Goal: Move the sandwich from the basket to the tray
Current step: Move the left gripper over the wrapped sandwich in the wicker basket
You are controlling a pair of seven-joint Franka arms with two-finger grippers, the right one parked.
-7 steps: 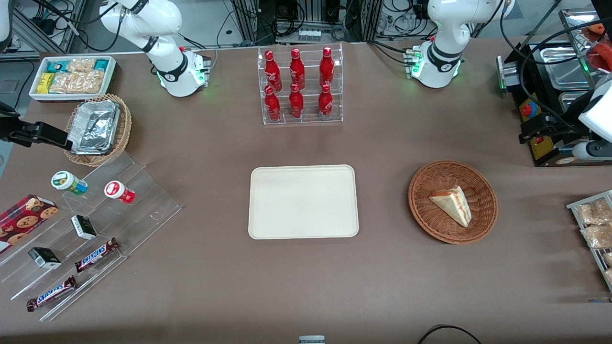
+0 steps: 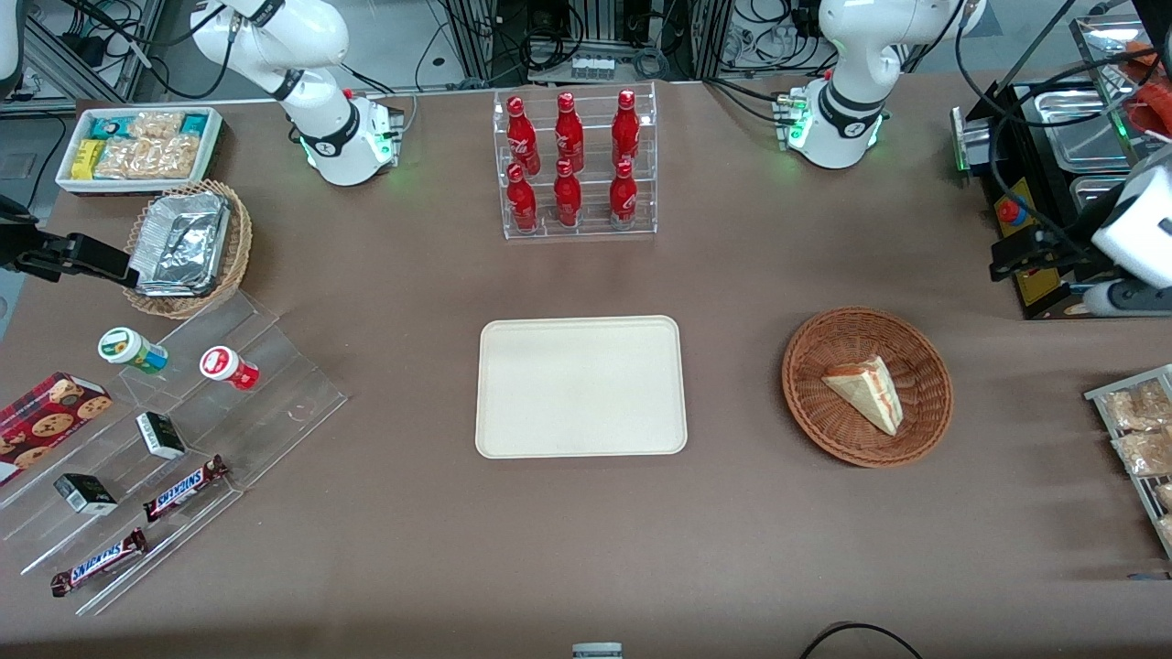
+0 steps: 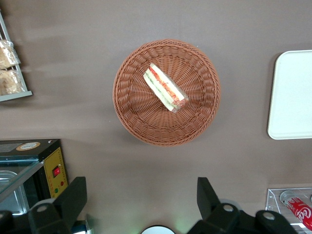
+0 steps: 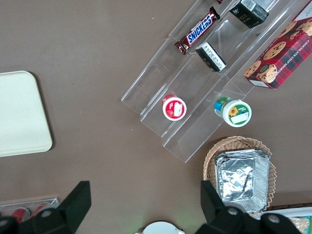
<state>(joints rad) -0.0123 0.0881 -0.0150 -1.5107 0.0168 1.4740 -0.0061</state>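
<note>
Our gripper [image 3: 140, 200] hangs high over bare brown table [image 2: 732, 513] with its fingers [image 3: 73, 195] spread wide apart, holding nothing. We see the sandwich [image 3: 165, 87] well apart from it, lying in the reddish-brown wicker basket [image 3: 131, 117] — a pale bread wedge with red, orange and green layers on its cut side. Near the basket, toward the parked arm's end, lies the cream tray [image 2: 580, 385] — nothing on it.

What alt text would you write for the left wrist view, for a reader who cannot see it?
Seen from above, a sandwich lies in a round brown wicker basket on a brown table. The open pincer hangs above bare table beside the basket, holding nothing. One end of a cream tray shows nearby.
</note>
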